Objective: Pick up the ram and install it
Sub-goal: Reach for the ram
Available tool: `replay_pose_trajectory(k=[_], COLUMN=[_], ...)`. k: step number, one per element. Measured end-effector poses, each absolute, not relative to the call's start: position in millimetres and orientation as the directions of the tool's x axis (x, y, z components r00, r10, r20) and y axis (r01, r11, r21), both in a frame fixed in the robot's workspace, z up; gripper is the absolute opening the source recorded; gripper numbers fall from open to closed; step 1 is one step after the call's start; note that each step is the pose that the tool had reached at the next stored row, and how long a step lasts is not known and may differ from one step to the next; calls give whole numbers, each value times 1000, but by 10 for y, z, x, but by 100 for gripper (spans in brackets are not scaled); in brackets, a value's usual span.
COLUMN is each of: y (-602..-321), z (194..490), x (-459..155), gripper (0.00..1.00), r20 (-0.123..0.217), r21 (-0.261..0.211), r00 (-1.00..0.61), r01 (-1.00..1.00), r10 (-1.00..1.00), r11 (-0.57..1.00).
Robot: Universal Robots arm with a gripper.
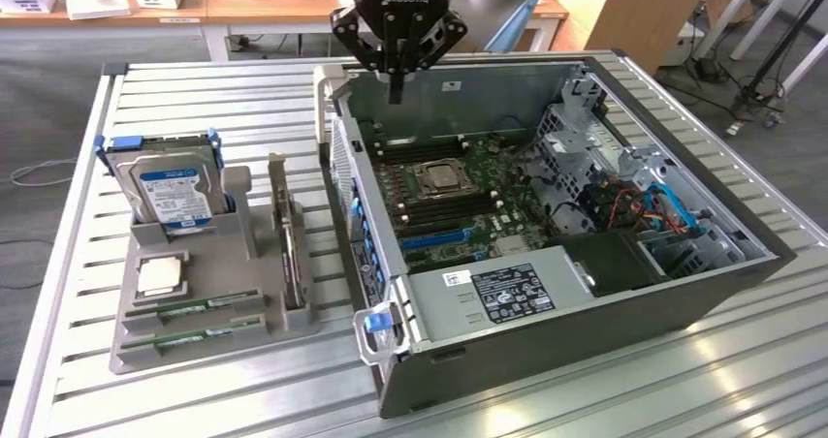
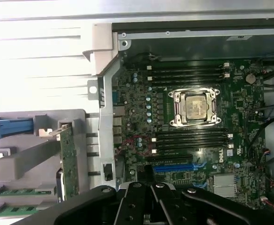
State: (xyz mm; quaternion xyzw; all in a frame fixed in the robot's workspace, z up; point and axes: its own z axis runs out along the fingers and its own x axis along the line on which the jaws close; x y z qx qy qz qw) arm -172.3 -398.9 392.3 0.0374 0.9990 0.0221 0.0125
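My fingers are pressed together, empty, over the open computer case's far corner. The ram lies flat in the grey tray, well off toward the exterior view's left, its long axis across that view.

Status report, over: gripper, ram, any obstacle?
Gripper shut, empty, above the case. Two ram sticks lie in the tray, untouched. Upright card stands between ram and case.

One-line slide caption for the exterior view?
Shut gripper hovers over the open computer case; two ram sticks lie in the grey tray on the exterior view's left.
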Motion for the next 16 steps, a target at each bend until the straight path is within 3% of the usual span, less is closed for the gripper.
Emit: replay_pose_trajectory(k=[16], y=[-3988], z=[3916], x=[-2137], gripper=[11], r20=[-23], r21=[45], r00=[-997], r01=[74], r10=[75], r11=[996])
